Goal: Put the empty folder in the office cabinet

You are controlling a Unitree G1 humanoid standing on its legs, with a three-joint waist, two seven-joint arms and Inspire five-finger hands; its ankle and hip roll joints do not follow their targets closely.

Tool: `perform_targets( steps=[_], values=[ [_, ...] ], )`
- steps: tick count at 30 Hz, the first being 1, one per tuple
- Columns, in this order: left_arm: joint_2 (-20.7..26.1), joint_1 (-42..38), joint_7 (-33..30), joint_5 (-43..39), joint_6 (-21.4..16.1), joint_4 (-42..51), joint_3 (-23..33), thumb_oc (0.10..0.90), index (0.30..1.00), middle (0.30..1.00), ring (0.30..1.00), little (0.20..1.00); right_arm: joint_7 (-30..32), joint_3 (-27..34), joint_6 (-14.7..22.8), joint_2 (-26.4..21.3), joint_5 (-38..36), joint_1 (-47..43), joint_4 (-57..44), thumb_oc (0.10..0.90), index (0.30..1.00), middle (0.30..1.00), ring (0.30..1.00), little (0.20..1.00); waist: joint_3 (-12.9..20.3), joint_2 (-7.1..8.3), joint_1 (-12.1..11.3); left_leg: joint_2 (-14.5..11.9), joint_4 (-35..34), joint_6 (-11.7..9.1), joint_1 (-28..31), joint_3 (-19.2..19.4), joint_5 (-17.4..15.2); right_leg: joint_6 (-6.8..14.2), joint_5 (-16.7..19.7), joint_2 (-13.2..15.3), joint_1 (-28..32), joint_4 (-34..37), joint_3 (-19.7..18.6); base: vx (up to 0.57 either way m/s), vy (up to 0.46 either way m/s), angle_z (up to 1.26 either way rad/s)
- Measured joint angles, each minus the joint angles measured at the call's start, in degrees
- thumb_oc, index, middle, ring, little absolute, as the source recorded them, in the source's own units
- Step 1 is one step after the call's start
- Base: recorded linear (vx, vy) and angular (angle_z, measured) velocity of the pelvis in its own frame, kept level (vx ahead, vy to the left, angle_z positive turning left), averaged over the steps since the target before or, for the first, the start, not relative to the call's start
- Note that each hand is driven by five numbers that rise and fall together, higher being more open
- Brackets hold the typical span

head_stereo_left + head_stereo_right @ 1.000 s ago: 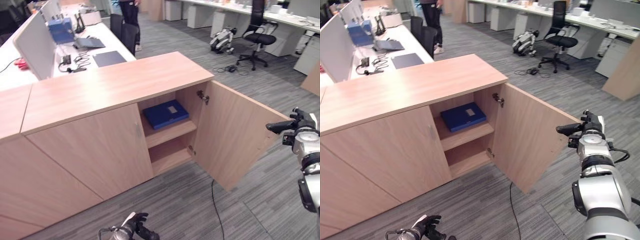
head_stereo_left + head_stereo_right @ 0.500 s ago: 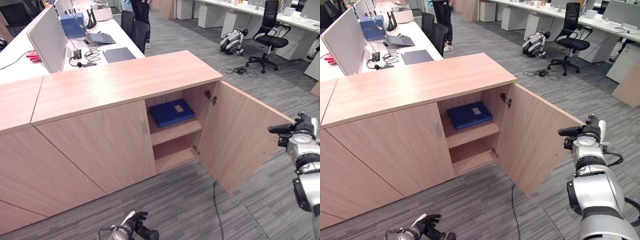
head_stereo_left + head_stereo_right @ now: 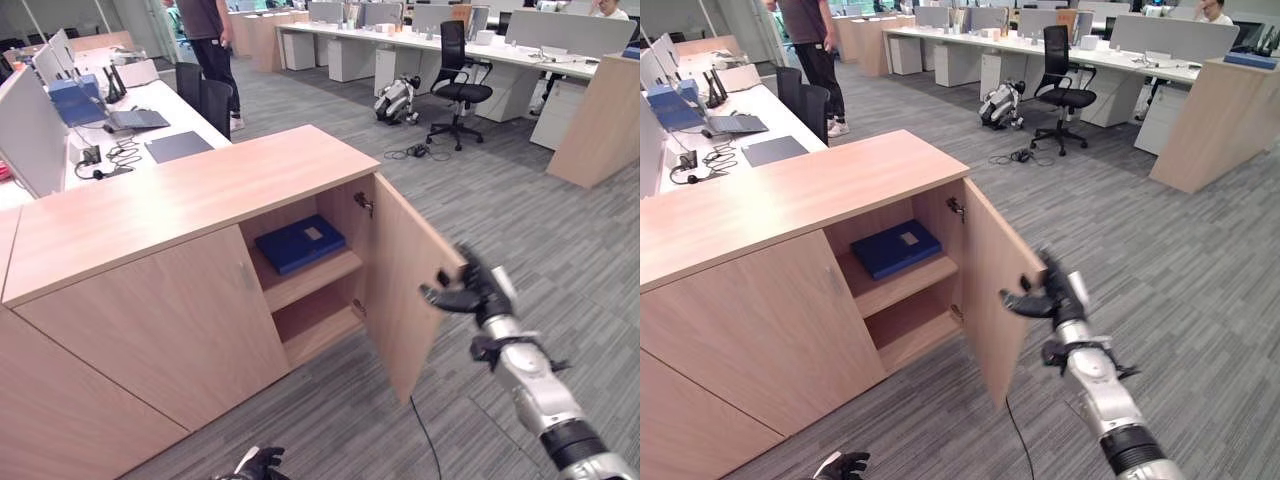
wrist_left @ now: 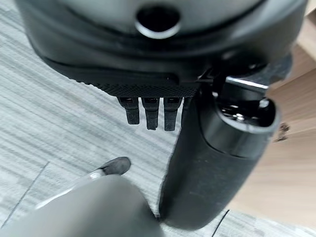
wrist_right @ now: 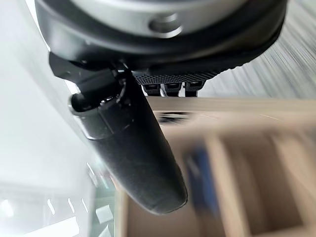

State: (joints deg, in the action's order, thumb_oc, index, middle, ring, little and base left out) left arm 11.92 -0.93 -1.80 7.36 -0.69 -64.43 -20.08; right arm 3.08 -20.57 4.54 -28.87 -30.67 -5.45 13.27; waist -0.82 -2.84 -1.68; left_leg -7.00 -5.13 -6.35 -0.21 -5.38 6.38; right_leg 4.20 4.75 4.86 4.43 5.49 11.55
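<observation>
Left hand (image 3: 258, 464) low at 6 o'clock over grey carpet, fingers spread, holding nothing. Flat blue folder (image 3: 299, 243) lies on upper shelf of light wooden office cabinet (image 3: 180, 200), near centre. Cabinet door (image 3: 405, 285) stands open. Right hand (image 3: 468, 292) at 4 o'clock by door's outer edge, fingers extended, grasping nothing.

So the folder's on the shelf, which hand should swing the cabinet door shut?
Right. The right hand is at the open door's outer edge, fingers relaxed. The left hand hangs low by the floor, away from the door. The blue folder lies on the upper shelf.
</observation>
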Motion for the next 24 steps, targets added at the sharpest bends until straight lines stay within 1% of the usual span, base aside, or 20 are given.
perform_targets(
  steps=[1,2,3,4,5,7,9,10,11,12,13,15,16,17,18,20,21,22,23,24],
  values=[
    [-0.1,0.0,0.1,-0.1,0.1,-0.3,0.0,0.800,0.900,0.900,0.900,0.900,-1.8,-1.8,-0.2,0.0,-0.1,-0.6,-0.7,0.800,0.900,0.900,0.900,0.900,0.1,-0.14,-0.2,0.0,0.0,0.0,-0.1,0.0,0.0,0.0,0.0,0.0,0.0,0.0,0.0,-0.05,-0.056,0.21],
    [-0.2,-0.1,0.0,0.1,0.0,-0.2,0.0,0.800,0.900,0.900,0.900,0.900,-4.4,-4.7,-1.9,-0.8,-0.1,-1.1,-2.9,0.800,0.900,0.900,0.900,0.900,0.1,-0.16,-0.7,0.0,0.0,0.0,-0.5,-0.4,0.0,0.0,0.0,0.0,0.1,0.0,0.3,-0.04,-0.041,0.19],
    [-0.2,-0.2,0.0,0.4,-0.2,-0.1,0.0,0.800,0.900,0.900,0.900,0.900,-5.7,-6.6,-2.7,-1.3,-0.1,-1.1,-4.6,0.800,0.900,0.900,0.900,0.900,0.1,-0.07,-1.5,0.0,0.0,0.0,-0.7,-0.5,0.0,0.0,0.0,0.0,0.0,0.0,0.6,-0.05,-0.052,0.24],
    [-0.1,-0.5,0.0,0.7,-0.6,0.3,0.0,0.800,0.900,0.900,0.900,0.900,-9.3,-9.7,-3.1,-1.6,-1.1,-1.3,-5.9,0.800,0.900,0.900,0.900,0.900,-0.1,0.30,-2.3,0.0,0.0,0.0,-0.8,-0.7,0.1,0.0,0.0,0.1,-0.1,0.0,0.8,-0.03,-0.040,0.18],
    [0.0,-0.5,0.0,0.9,-0.7,0.6,-0.2,0.800,0.900,0.900,0.900,0.900,-10.9,-11.4,-3.2,-0.4,-1.3,-1.5,-6.3,0.800,0.900,0.900,0.900,0.900,-0.2,0.37,-3.4,0.0,0.0,0.0,-1.0,-1.2,0.4,0.1,-0.1,0.0,0.2,0.0,1.4,-0.06,-0.058,0.26],
    [0.0,-0.7,0.0,1.0,-0.8,1.4,-0.7,0.800,0.900,0.900,0.900,0.900,-13.1,-16.0,-4.2,1.6,-2.2,-2.6,-6.2,0.800,0.900,0.900,0.900,0.900,-0.3,0.81,-4.8,0.1,0.0,0.0,-1.5,-1.7,0.9,0.3,-0.1,0.1,0.3,0.0,2.1,-0.06,-0.073,0.23],
    [0.3,-1.3,-0.1,2.1,-1.0,2.2,-1.3,0.800,0.900,0.900,0.900,0.900,-14.1,-20.6,-5.4,3.8,-3.3,-5.9,-6.2,0.800,0.900,0.900,0.900,0.900,-1.2,1.68,-6.8,0.3,0.0,-0.2,-2.1,-3.0,1.2,0.6,-0.2,0.0,0.5,0.0,3.3,-0.07,-0.099,0.30],
    [0.5,-2.2,0.0,2.1,-1.0,2.2,-1.9,0.800,0.900,0.900,0.900,0.900,-14.2,-22.4,-5.8,3.9,-3.3,-7.9,-6.2,0.800,0.900,0.900,0.900,0.900,-1.6,2.07,-6.8,0.3,0.0,-0.3,-2.2,-3.6,1.3,0.6,-0.4,0.1,0.8,0.0,4.0,-0.07,-0.111,0.42],
    [0.6,-2.6,0.0,2.2,-1.0,2.3,-2.4,0.800,0.900,0.900,0.900,0.900,-14.7,-23.0,-5.8,4.1,-3.4,-9.3,-6.3,0.800,0.900,0.900,0.900,0.900,-1.9,2.36,-7.2,0.4,0.0,-0.4,-2.4,-4.3,1.5,0.7,-0.6,0.0,1.2,0.0,4.8,-0.06,-0.124,0.49],
    [0.7,-3.4,0.0,2.4,-1.0,2.2,-2.7,0.800,0.900,0.900,0.900,0.900,-14.9,-23.7,-5.9,4.7,-3.7,-11.9,-6.2,0.800,0.900,0.900,0.900,0.900,-2.4,3.00,-8.0,0.4,0.0,-0.6,-2.5,-5.5,1.7,0.6,-0.9,-0.2,1.7,0.0,6.0,-0.06,-0.169,0.55],
    [0.8,-4.0,0.0,2.4,-1.0,2.2,-2.8,0.800,0.900,0.900,0.900,0.900,-14.4,-23.8,-6.0,6.6,-4.4,-14.8,-6.0,0.800,0.900,0.900,0.900,0.900,-3.0,3.39,-9.7,0.3,0.0,-0.8,-2.7,-6.4,1.8,0.5,-1.1,-0.4,2.1,-0.1,6.9,-0.04,-0.128,0.44],
    [0.6,-5.0,-0.1,2.3,-0.9,2.0,-2.7,0.800,0.900,0.900,0.900,0.900,-12.5,-24.9,-6.0,8.5,-5.0,-20.7,-5.7,0.800,0.900,0.900,0.900,0.900,-3.3,3.69,-11.5,0.2,0.0,-1.2,-3.0,-7.3,1.9,0.3,-1.4,-1.2,2.2,0.0,7.6,-0.03,-0.106,0.26],
    [0.7,-5.2,-0.2,2.3,-0.9,2.1,-2.7,0.800,0.900,0.900,0.900,0.900,-12.5,-24.7,-5.6,9.3,-5.6,-22.4,-5.7,0.800,0.900,0.900,0.900,0.900,-3.6,3.75,-11.6,0.2,0.0,-1.3,-3.1,-7.7,1.9,0.2,-1.6,-1.1,2.4,0.0,8.1,-0.05,-0.097,0.35],
    [0.6,-5.6,-0.4,1.9,-1.0,2.0,-2.7,0.800,0.900,0.900,0.900,0.900,-11.9,-24.5,-4.8,11.4,-6.2,-25.0,-6.0,0.800,0.900,0.900,0.900,0.900,-4.6,3.51,-12.4,0.0,0.0,-1.4,-2.8,-8.0,2.0,0.1,-2.0,-1.3,3.3,-0.1,8.8,-0.09,-0.051,0.38],
    [0.5,-5.8,-0.7,1.8,-1.0,1.9,-2.5,0.800,0.900,0.900,0.900,0.900,-11.5,-24.5,-4.1,13.8,-6.8,-27.3,-6.0,0.800,0.900,0.900,0.900,0.900,-4.8,3.62,-13.4,0.0,0.0,-1.7,-2.9,-8.8,2.1,0.0,-2.1,-1.6,3.6,-0.1,9.6,-0.15,-0.073,0.38],
    [0.2,-6.4,-1.8,1.8,-1.0,1.5,-2.6,0.800,0.900,0.900,0.900,0.900,-10.5,-24.4,-2.6,15.5,-7.9,-29.3,-5.9,0.800,0.900,0.900,0.900,0.900,-5.8,3.27,-15.4,-0.1,0.0,-2.5,-3.3,-9.4,2.6,0.1,-2.6,-1.9,4.0,-0.2,10.6,-0.10,-0.019,0.33],
    [0.0,-7.1,-2.1,1.8,-1.0,1.6,-2.7,0.800,0.900,0.900,0.900,0.900,-10.1,-24.2,-1.7,15.9,-7.9,-29.3,-6.0,0.800,0.900,0.900,0.900,0.900,-6.1,3.32,-15.5,-0.1,0.0,-2.6,-3.7,-9.7,2.6,-0.1,-2.7,-1.8,4.1,-0.4,11.6,-0.02,0.033,0.55],
    [0.0,-7.2,-2.5,1.8,-1.1,1.6,-2.2,0.800,0.900,0.900,0.900,0.900,-10.0,-24.2,-0.9,16.2,-7.9,-28.8,-6.2,0.800,0.900,0.900,0.900,0.900,-6.6,3.22,-15.6,-0.5,0.0,-2.2,-4.8,-8.6,2.4,-0.4,-2.9,-1.7,4.3,-0.4,13.3,-0.07,0.103,0.74],
    [-0.1,-6.9,-2.5,1.3,-1.2,1.6,-1.2,0.800,0.900,0.900,0.900,0.900,-10.1,-24.3,-0.9,15.9,-7.9,-27.7,-6.1,0.800,0.900,0.900,0.900,0.900,-7.1,2.99,-15.8,-1.0,0.0,-2.2,-5.7,-5.6,2.4,-0.4,-3.0,-1.6,4.5,-0.5,14.6,-0.12,0.145,0.81],
    [-0.3,-7.1,-2.6,0.8,-1.6,1.7,-0.1,0.800,0.900,0.900,0.900,0.900,-10.1,-24.4,-0.9,15.3,-7.9,-26.4,-6.3,0.800,0.900,0.900,0.900,0.900,-7.6,3.14,-15.7,-2.1,0.0,-1.9,-6.1,-1.7,2.2,-0.4,-3.1,-1.1,5.0,-0.5,15.8,-0.27,0.231,0.72]
  ],
)
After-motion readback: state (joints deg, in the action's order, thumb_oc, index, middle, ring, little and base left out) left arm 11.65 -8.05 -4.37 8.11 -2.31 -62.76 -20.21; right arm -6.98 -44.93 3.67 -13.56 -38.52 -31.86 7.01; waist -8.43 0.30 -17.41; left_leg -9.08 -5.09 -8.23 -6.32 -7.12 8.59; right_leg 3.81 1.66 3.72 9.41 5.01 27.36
